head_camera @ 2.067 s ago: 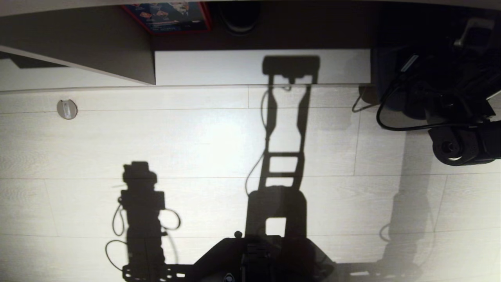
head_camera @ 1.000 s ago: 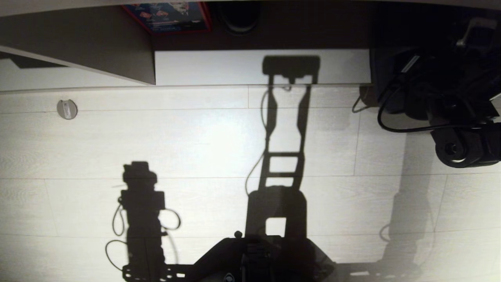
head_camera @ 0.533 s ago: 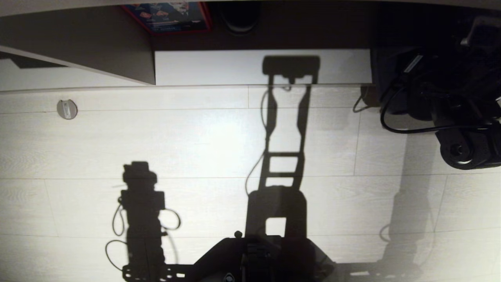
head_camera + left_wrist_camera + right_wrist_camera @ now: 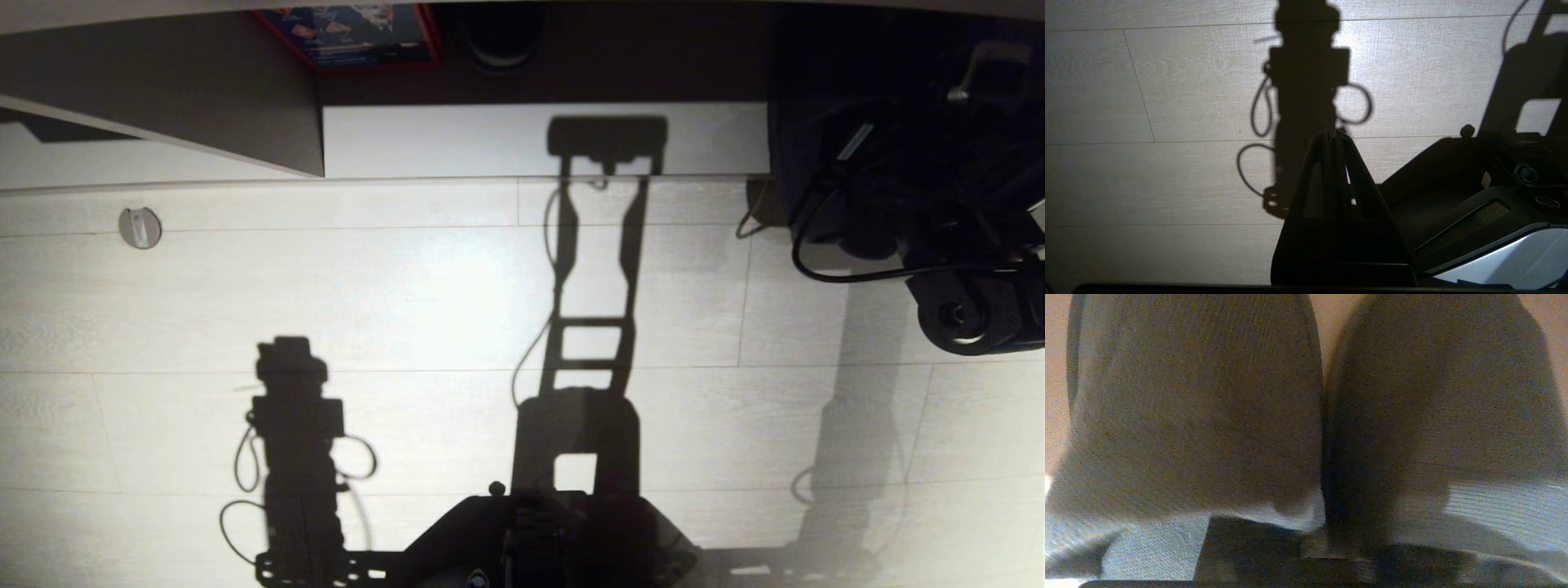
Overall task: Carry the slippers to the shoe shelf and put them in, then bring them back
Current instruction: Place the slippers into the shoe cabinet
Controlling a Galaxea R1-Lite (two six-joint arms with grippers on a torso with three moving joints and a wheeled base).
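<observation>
Right arm (image 4: 963, 245) at the right edge of the head view reaching into the dark shoe shelf (image 4: 539, 139), slippers (image 4: 1200, 416) side by side filling the right wrist view, right fingers' spread unclear, left gripper (image 4: 1331, 141) pressed closed above the pale floor (image 4: 408, 286).

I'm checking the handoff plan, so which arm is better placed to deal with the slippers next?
Right. The slippers sit side by side directly before its wrist camera at the shoe shelf; the left gripper hangs shut over bare floor.
</observation>
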